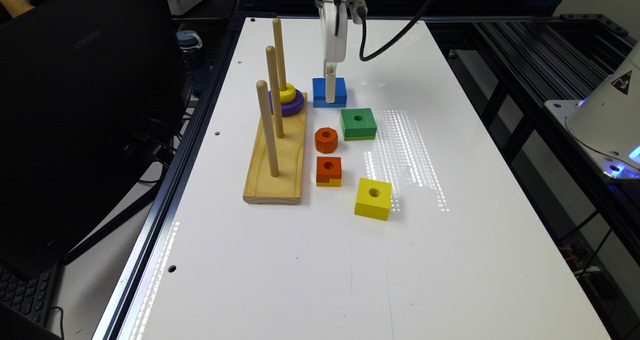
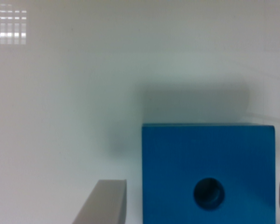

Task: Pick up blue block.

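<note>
The gripper [image 1: 330, 91] stood directly over the blue block [image 1: 320, 91], which lay flat on the white table [image 1: 310, 260] just beside the purple ring [image 1: 295, 107] at the far end of the wooden peg stand [image 1: 277, 175], on the exterior view's right of it. In the wrist view the blue block [image 2: 208, 172] sat between the two fingers [image 2: 105, 203], one grey pad standing a little off one side face and the other just showing at the opposite face; the jaws were apart, not yet clamped on the wood. The step in hand appeared to be the closing grasp. To do it well, the fingers should sit low enough to bear on the flat side faces, centred about the round hole, and close squarely before any lift. The green block [image 1: 358, 123] lay near the blue block, on its side away from the stand's far end, and looked clear of the fingers' path.
</note>
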`<state>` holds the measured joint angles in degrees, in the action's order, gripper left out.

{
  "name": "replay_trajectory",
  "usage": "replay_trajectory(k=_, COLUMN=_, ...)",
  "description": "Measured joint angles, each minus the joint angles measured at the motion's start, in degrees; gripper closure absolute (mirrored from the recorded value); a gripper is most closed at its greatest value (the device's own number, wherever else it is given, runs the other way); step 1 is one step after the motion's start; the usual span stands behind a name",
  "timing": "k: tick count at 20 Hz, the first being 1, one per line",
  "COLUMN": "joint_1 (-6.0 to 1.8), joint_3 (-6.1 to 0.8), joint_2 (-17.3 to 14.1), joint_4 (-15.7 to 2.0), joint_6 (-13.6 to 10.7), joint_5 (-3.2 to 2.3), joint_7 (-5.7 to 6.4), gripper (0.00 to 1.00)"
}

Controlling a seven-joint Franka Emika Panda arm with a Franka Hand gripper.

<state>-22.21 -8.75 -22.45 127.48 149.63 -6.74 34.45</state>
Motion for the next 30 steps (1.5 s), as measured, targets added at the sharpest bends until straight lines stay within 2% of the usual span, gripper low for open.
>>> replay_trajectory(k=3, joint_1=0.63, joint_3=-0.14, joint_2=0.0, joint_4=-0.16, joint_6=0.0, joint_5=-0.21, joint_7=0.99, gripper=0.00)
replay_trajectory(k=6, joint_1=0.99, joint_3=-0.13, joint_2=-0.5, joint_4=-0.29, joint_6=0.1, joint_5=-0.70, joint_7=1.82, gripper=0.00)
replay_trajectory(k=11, joint_1=0.98, joint_3=-0.06, joint_2=-1.9, joint_4=-1.34, joint_6=0.2, joint_5=-0.75, joint_7=1.83, gripper=0.00)
replay_trajectory(k=24, joint_1=0.93, joint_3=0.31, joint_2=-2.4, joint_4=-1.52, joint_6=0.3, joint_5=-1.17, joint_7=1.83, gripper=0.00)
replay_trajectory(k=27, joint_1=0.92, joint_3=0.44, joint_2=-4.1, joint_4=-1.66, joint_6=1.9, joint_5=-1.59, joint_7=1.93, gripper=0.00)
replay_trajectory(k=30, joint_1=0.93, joint_3=0.44, joint_2=-4.2, joint_4=-1.84, joint_6=1.9, joint_5=-1.61, joint_7=1.93, gripper=0.00)
